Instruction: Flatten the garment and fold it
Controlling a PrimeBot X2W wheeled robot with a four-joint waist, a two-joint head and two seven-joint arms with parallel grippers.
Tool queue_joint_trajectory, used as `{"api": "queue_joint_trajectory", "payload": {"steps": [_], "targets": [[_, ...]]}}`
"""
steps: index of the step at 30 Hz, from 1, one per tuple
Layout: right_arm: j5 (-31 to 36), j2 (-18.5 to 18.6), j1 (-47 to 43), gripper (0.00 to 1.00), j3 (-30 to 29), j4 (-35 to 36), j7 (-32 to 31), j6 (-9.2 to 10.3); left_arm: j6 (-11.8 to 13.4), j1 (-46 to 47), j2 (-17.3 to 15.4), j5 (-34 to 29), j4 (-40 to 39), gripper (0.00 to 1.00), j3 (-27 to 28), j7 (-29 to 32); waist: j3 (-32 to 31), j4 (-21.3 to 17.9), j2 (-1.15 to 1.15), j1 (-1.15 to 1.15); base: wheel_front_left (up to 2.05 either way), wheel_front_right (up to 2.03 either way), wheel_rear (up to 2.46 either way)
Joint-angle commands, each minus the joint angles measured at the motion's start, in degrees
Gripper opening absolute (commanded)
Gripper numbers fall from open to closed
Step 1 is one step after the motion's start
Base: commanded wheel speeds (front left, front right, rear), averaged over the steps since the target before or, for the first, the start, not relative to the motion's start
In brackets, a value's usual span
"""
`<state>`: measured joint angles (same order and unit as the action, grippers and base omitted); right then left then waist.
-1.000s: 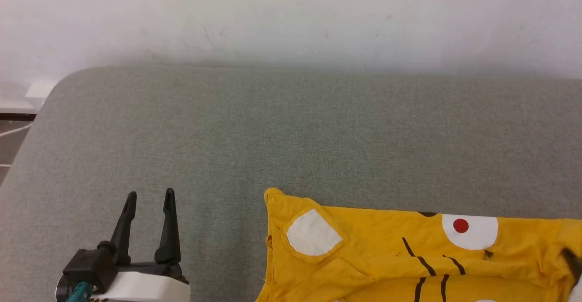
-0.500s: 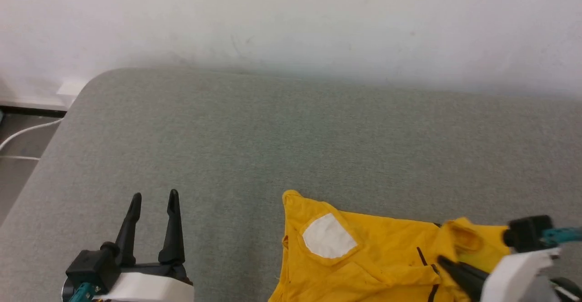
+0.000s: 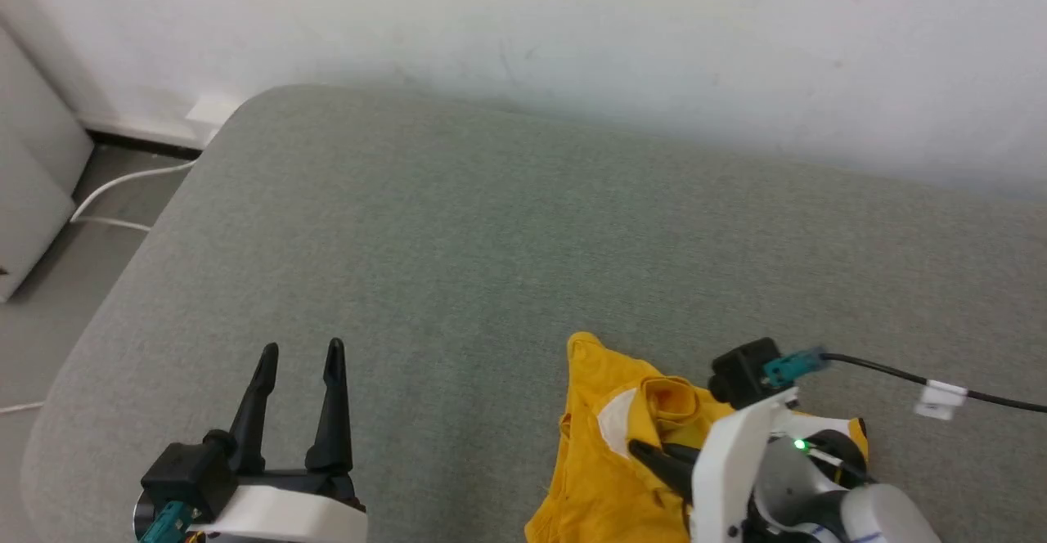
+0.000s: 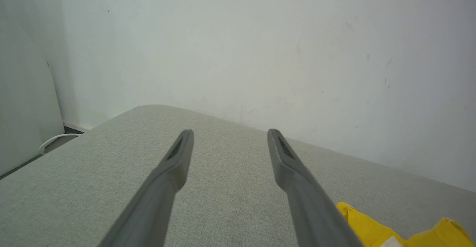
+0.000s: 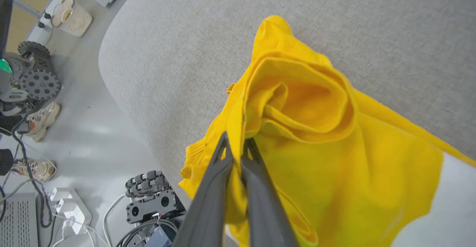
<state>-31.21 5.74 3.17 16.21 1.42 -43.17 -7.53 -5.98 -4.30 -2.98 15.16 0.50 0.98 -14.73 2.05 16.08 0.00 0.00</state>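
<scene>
The garment (image 3: 593, 486), a bright yellow T-shirt with a white patch, lies bunched at the near right of the grey padded table (image 3: 491, 240). My right gripper (image 3: 640, 448) is shut on a fold of it. In the right wrist view the right gripper (image 5: 236, 143) pinches the cloth's edge, and the garment (image 5: 334, 146) curls into a loose roll just beyond the tips. My left gripper (image 3: 298, 355) stands open over bare table, well left of the shirt. The left wrist view shows the left gripper (image 4: 230, 133) with nothing in it and a garment (image 4: 366, 226) corner at lower right.
A white wall (image 3: 572, 28) runs along the table's far edge. The table's rounded left corner (image 3: 221, 118) drops to a floor with a white cable (image 3: 123, 191). Below the near edge are a person's shoes (image 5: 41, 118), power strips (image 5: 70, 208) and a wheeled base (image 5: 148, 198).
My right gripper has come into view and carried the shirt's right side leftward over itself, so it is now bunched. The camera has turned. My left gripper stays open.
</scene>
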Motion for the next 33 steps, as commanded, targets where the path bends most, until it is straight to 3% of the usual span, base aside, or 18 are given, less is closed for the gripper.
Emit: {"api": "queue_joint_trajectory", "payload": {"steps": [1,7,8,9,20,29,33], "targets": [[0.29,-0.39,1.52,0.0,0.76,-1.47,0.73,0.04,0.2,1.05,0.1,0.46,0.1,1.0,-0.24,-0.27,1.08,2.01,0.0,0.0,0.0,0.0,0.0],[1.89,-0.96,5.04,0.0,3.37,-8.74,3.88,0.04,0.5,1.6,0.1,0.75,0.4,1.0,-1.02,-0.27,1.96,3.96,0.0,0.0,0.0,0.0,0.0],[2.73,-0.88,5.53,0.33,4.1,-9.7,4.16,0.04,0.55,1.65,0.1,0.81,0.48,1.0,-1.09,-0.27,2.01,4.11,0.0,0.0,0.0,0.0,0.0],[3.19,-0.92,5.86,1.0,4.53,-10.45,4.7,0.04,0.64,1.67,0.1,0.86,0.51,1.0,-1.09,-0.27,2.05,4.22,0.0,0.0,0.0,0.0,0.0],[-1.64,-1.06,9.92,1.0,10.81,-9.12,10.98,0.04,0.59,1.02,0.1,0.33,0.58,1.0,0.08,-0.27,0.69,1.41,0.0,0.0,0.0,0.0,0.0],[6.77,11.6,18.75,1.0,10.55,-6.71,24.04,0.04,0.3,0.54,0.1,-0.4,-0.56,1.0,0.25,-0.27,-0.51,-2.99,0.0,0.0,0.0,0.0,0.0],[11.4,16.83,19.74,1.0,6.11,-8.33,31.59,0.04,0.41,0.25,0.1,-0.56,-1.08,1.0,0.16,-0.27,-0.91,-5.11,0.0,0.0,0.0,0.0,0.0]]}}
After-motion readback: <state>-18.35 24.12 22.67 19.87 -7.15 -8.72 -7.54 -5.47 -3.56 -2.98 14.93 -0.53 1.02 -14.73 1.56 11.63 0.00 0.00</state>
